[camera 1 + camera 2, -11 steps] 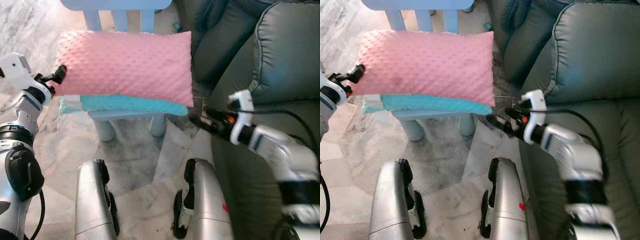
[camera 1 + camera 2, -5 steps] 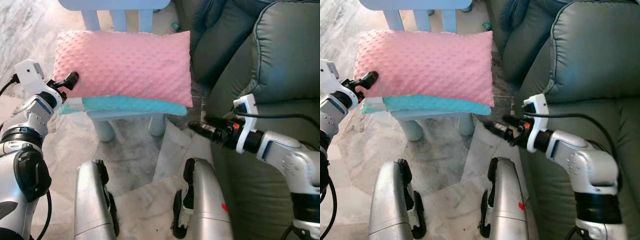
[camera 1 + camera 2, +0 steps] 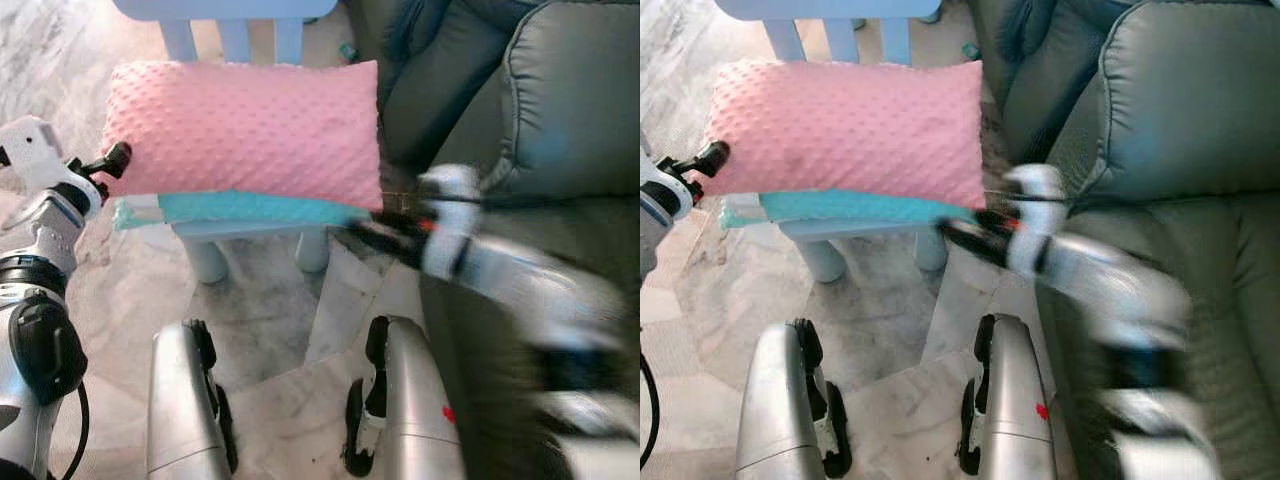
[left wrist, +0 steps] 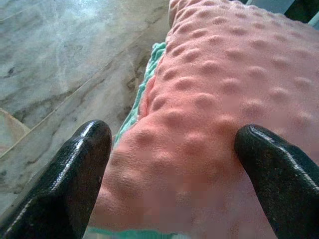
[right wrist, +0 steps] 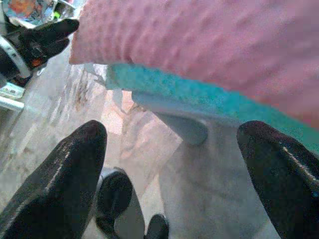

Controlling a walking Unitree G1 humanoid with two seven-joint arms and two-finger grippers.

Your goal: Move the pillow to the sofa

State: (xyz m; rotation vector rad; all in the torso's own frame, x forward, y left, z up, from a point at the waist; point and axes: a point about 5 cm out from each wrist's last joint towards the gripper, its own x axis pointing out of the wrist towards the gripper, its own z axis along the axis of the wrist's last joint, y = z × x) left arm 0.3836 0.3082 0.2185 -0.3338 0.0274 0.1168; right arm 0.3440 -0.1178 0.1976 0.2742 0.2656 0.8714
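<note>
Currently, nearest to me at frame bottom: my two silver legs (image 3: pixel 190 410) over the marble floor (image 3: pixel 260 300).

L gripper (image 3: pixel 108 163) at mid-left of frame, at the pillow's left end. L wrist view: both black fingers (image 4: pixel 75 179) spread wide, either side of the pink pillow (image 4: pixel 224 99) corner; pads look close to or touching the fabric, can't tell which. Not clenched on it, so L = released.

R gripper (image 3: pixel 365 235) at frame centre, arm heavily motion-blurred, fingertips just below the pillow's lower-right corner. R wrist view: fingers (image 5: pixel 65 174) spread apart, nothing between them; they point under the pillow toward the chair seat. R = released, empty.

Pillow (image 3: pixel 245 130) in upper-left to centre of frame, lying flat atop a teal cushion (image 3: pixel 250 208), which sits on the seat of a small light-blue chair (image 3: pixel 225 30). Chair backrest slats visible at top edge.

Farther, right half of frame: grey-green sofa (image 3: pixel 570 110), armrest and padded back; its near cushion is just beside the pillow's right end.
</note>
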